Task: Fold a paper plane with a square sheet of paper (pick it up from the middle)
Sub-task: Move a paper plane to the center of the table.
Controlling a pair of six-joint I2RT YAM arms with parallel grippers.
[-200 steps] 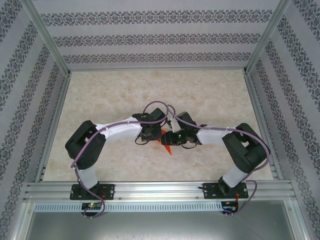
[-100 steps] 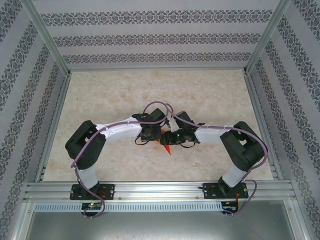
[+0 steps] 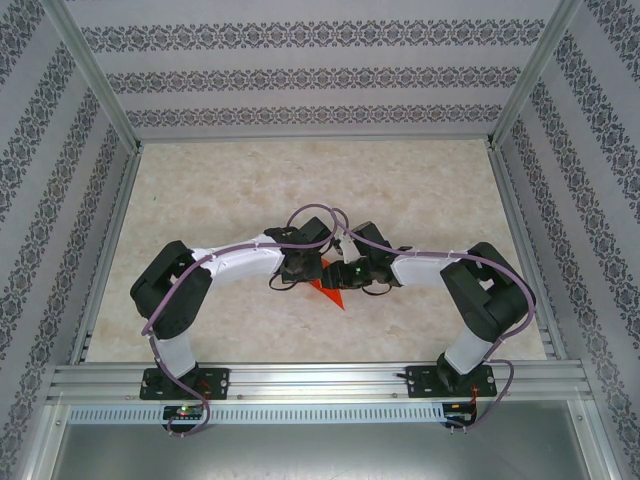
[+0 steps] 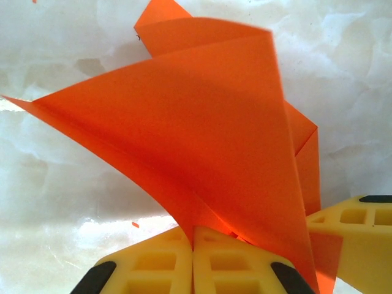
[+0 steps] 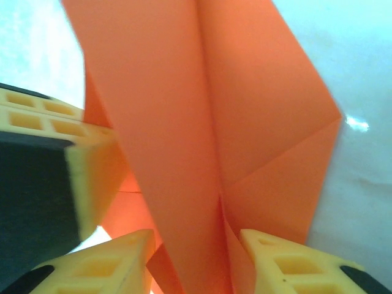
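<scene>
Patterned booth enclosing a marbled bench

A pale cream, marble-look bench is lying under soft, even light. Grey wallpaper with dark ornamental bands is covering the far wall, the left wall and the right wall. Aluminium posts are rising at the far corners, and a slotted aluminium rail is running along the near edge.

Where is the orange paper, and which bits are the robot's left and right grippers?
orange paper [image 4: 202,135]: left wrist view, on the broad raised flap.
left gripper [image 4: 193,245]: left wrist view, on the seam of its shut jaws.
right gripper [image 5: 196,257]: right wrist view, midway in the gap of its jaws.
</scene>
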